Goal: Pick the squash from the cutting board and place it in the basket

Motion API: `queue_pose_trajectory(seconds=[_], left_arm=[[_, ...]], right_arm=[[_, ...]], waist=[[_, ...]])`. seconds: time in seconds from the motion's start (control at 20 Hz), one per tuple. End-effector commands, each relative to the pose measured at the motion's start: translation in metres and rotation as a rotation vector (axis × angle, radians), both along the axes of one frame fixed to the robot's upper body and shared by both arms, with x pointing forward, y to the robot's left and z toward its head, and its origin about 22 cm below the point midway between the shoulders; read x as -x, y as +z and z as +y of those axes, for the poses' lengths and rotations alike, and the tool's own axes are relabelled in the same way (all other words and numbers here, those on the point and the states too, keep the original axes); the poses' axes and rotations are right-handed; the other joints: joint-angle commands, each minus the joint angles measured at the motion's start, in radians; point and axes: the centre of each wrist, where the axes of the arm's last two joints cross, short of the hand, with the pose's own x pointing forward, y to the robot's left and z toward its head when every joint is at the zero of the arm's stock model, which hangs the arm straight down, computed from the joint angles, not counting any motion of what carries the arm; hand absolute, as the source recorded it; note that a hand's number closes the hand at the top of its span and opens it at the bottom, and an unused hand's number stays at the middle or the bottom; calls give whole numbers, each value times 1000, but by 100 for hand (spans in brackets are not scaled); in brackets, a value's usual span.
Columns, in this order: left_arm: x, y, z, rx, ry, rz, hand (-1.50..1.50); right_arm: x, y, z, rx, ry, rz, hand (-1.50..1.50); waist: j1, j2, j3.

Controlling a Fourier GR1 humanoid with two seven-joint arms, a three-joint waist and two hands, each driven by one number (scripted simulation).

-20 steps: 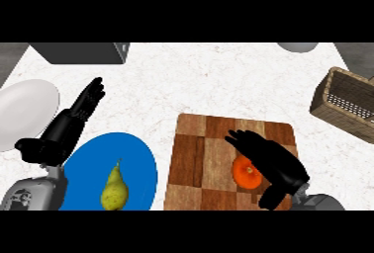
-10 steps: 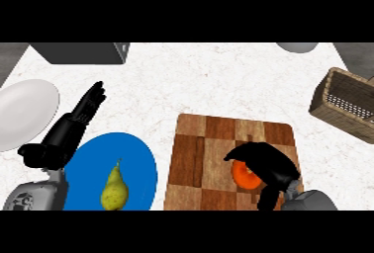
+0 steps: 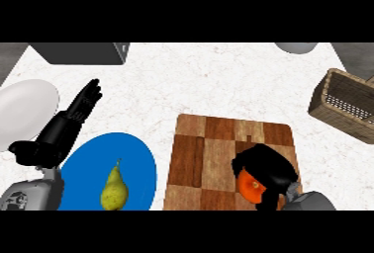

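The wicker basket (image 3: pixel 342 105) stands at the worktop's (image 3: pixel 205 84) right edge. A blue plate (image 3: pixel 87 163) near the front-left corner holds a pear (image 3: pixel 113 188). The squash (image 3: pixel 251 189) lies on the cutting board (image 3: pixel 211 153) at the front edge, well apart from the basket. The right robot hand (image 3: pixel 266 165) now curls round it, its fingers having been spread a second ago. The left robot hand (image 3: pixel 76 111) stays open, fingers straight.

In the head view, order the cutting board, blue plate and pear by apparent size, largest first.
1. cutting board
2. blue plate, lower edge cut off, so less sure
3. pear, clearly smallest
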Motion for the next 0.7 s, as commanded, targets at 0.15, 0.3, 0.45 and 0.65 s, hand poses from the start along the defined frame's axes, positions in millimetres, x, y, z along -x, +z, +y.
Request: queue_pose_trajectory(seconds=[0.15, 0.3, 0.45, 0.65], left_arm=[[1, 2, 11, -22, 37, 5, 0], [-3, 1, 5, 1, 57, 4, 0], [4, -2, -3, -1, 14, 6, 0], [1, 1, 0, 2, 10, 4, 0]], right_arm=[[0, 23, -4, 35, -544, -24, 150], [7, 52, 4, 16, -731, -86, 150], [25, 78, 31, -21, -772, -139, 150], [34, 101, 41, -173, -817, -149, 150]], waist=[[-33, -2, 5], [-40, -4, 6], [-10, 1, 8], [-2, 4, 8]])
